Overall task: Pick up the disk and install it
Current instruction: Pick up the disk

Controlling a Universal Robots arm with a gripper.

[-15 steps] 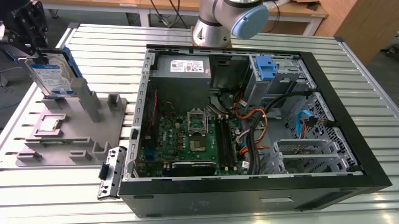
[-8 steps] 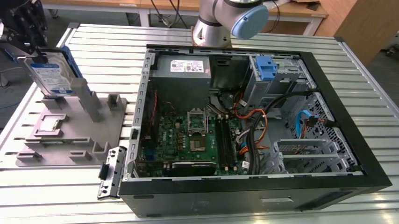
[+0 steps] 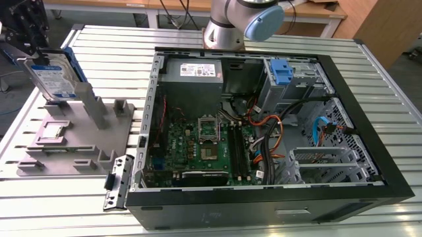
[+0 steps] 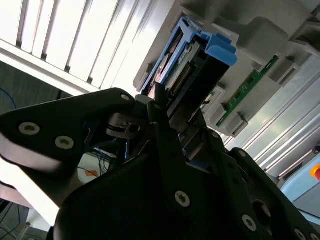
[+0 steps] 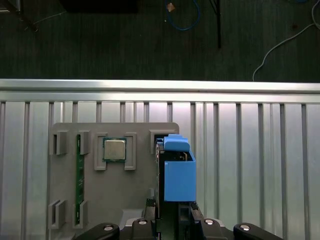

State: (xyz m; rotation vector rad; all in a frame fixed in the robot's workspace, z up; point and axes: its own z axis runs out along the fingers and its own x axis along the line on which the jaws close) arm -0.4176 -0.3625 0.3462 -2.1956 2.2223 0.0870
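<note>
Silver-grey rectangular disk [image 3: 54, 75] in its blue plastic frame sits clamped edge-on in the black gripper [image 4: 175, 107] above the grey parts tray [image 3: 86, 143] at the exterior view's left; looks stiff, hefty, knock-sensitive, so frame edges seem safest.

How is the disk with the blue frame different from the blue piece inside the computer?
The disk is a silver drive with a white-and-blue label in a blue frame; the blue latch is bare plastic. The disk is outside the computer case, above the grey parts holder, gripped by the tool; the latch sits inside the case. The disk looks bigger than the latch. Both have blue plastic.
</note>
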